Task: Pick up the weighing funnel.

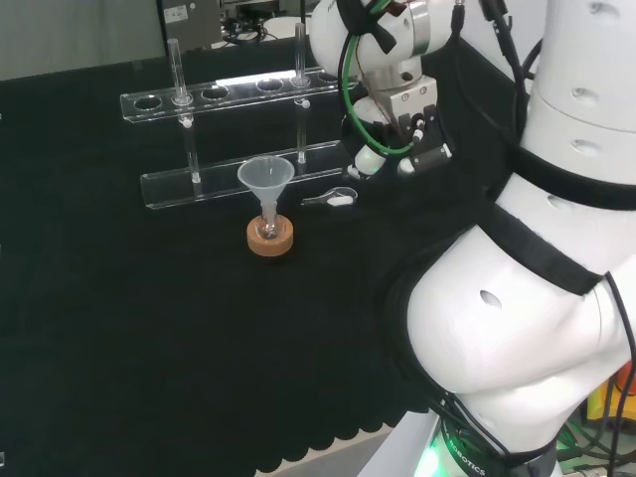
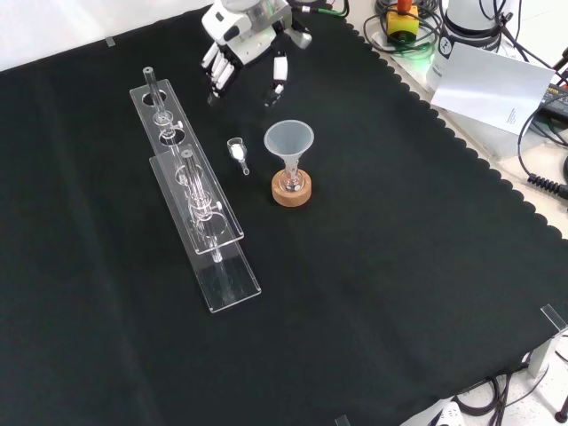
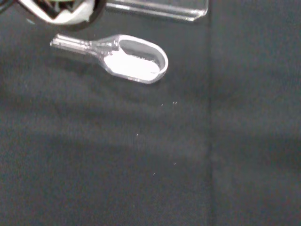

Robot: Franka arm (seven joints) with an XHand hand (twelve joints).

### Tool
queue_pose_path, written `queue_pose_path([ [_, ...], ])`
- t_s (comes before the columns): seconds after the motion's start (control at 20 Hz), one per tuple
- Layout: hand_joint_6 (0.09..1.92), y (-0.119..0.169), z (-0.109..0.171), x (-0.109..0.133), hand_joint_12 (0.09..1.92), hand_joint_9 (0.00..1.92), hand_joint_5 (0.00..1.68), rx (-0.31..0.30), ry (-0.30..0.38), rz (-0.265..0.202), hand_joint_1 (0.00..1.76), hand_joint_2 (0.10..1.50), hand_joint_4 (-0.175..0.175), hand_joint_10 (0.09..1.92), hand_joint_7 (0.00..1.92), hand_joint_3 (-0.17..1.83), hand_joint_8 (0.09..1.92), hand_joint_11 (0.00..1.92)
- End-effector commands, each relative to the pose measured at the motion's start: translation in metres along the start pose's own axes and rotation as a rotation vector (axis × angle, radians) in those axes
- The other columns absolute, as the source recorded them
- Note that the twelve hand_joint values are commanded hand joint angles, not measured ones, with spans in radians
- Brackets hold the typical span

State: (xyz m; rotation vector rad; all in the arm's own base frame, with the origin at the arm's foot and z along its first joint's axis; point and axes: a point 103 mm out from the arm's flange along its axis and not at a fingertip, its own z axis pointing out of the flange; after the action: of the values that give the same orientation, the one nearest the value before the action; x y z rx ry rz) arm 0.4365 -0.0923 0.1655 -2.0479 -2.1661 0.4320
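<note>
Close by the weighing funnel [image 2: 238,153] on the cloth [image 2: 399,266], the hand [image 2: 245,43], fingers [image 2: 278,75] apart and empty.

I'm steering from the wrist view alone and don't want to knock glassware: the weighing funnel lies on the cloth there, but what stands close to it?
Observer: In the front view the funnel stands in a small flask on a cork ring, just right of the weighing funnel.
Operator: And its other side?
Observer: A clear rack with upright tubes runs along its left in that view.
Operator: Where is the robot hand?
Observer: The robot hand hangs above the cloth, farther off than the weighing funnel in the front view, fingers partly bent, holding nothing.
</note>
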Motion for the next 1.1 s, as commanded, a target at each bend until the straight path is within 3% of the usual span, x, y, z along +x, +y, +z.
queue_pose_path([
  [0.05, 0.09, 0.026, 0.018, -0.002, 1.30, 0.71, 0.53, -0.018, 0.035, -0.032, 0.81, 0.62, -0.056, 0.57, 0.56, 0.59, 0.70, 0.41],
  [0.55, 0.09, 0.041, 0.039, 0.000, 1.30, 0.68, 0.54, -0.003, 0.080, -0.057, 0.81, 0.62, -0.055, 0.56, 0.50, 0.59, 0.69, 0.40],
  [1.1, 0.09, 0.048, 0.059, 0.010, 1.30, 0.70, 0.56, 0.005, 0.081, -0.048, 0.83, 0.62, -0.055, 0.57, 0.51, 0.60, 0.71, 0.40],
])
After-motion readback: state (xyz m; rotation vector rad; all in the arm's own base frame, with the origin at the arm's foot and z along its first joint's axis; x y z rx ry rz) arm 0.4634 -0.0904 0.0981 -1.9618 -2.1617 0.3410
